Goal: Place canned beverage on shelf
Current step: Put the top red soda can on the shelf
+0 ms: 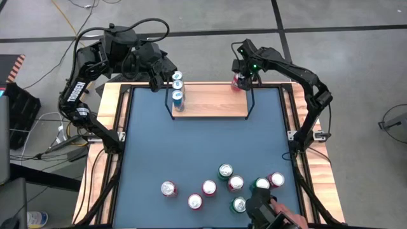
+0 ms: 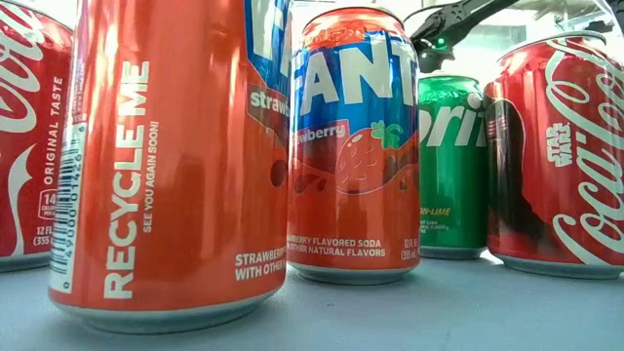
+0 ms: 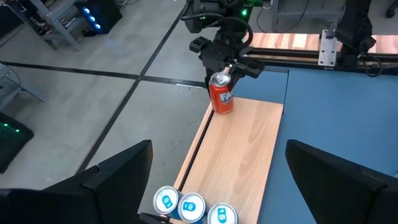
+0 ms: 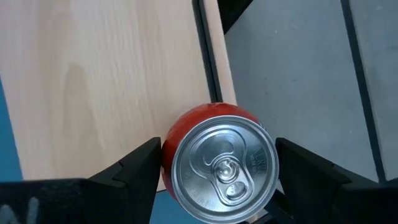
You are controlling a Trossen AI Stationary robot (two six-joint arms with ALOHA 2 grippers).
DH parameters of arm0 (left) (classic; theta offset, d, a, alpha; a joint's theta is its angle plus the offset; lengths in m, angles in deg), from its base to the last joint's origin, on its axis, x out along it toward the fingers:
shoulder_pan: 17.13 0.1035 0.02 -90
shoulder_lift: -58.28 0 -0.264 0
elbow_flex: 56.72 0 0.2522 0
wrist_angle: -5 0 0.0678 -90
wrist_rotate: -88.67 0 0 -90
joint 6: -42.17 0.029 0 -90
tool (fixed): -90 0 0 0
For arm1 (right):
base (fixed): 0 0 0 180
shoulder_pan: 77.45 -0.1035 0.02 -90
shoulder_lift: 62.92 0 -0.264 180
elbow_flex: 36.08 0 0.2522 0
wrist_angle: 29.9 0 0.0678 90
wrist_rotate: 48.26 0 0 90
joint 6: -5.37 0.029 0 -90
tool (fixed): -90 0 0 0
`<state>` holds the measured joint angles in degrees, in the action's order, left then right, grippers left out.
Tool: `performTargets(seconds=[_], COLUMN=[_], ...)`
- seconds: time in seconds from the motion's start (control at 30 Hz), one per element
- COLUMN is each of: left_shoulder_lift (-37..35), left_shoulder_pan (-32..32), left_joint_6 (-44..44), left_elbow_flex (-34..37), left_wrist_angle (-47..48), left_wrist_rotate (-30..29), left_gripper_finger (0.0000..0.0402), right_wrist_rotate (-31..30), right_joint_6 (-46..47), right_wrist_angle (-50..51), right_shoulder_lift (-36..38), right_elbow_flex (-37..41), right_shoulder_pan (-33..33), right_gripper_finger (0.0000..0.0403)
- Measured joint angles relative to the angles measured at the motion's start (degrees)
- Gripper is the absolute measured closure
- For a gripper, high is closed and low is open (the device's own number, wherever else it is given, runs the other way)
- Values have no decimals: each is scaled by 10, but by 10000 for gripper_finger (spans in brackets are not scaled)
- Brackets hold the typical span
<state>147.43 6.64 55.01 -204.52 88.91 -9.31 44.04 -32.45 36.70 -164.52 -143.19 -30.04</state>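
Overhead, a light-wood shelf (image 1: 213,102) with black wire ends lies in the upper middle of the frame, on a blue table (image 1: 203,146). The right pincer (image 1: 240,76) stands at the shelf's upper right corner, its two fingers either side of a red Fanta can (image 1: 237,81) that stands upright at the shelf's far edge. In the right wrist view the fingers hug the can's (image 4: 217,162) sides; whether they press it or have just let go cannot be told.

The left pincer (image 1: 154,79) waits open in the upper left, beside three blue-topped cans (image 1: 177,84) at the shelf's left end. Eight more cans (image 1: 222,184) cluster at the lower middle of the table.

The can looks rigid but thin-walled, smooth and likely slippery, and fairly heavy if full. The best hold is across the middle of the body, squeezed gently and kept upright.
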Motion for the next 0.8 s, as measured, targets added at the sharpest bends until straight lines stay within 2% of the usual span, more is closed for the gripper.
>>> performTargets(seconds=[0.8], left_shoulder_lift=[0], left_shoulder_pan=[0], left_joint_6=[-1], left_elbow_flex=[0], left_wrist_angle=[1], left_wrist_rotate=[0], left_gripper_finger=[49], right_wrist_rotate=[6], right_joint_6=[-33], right_wrist_angle=[6], right_shoulder_lift=[-1], right_elbow_flex=[0], right_shoulder_pan=[-1], right_gripper_finger=[117])
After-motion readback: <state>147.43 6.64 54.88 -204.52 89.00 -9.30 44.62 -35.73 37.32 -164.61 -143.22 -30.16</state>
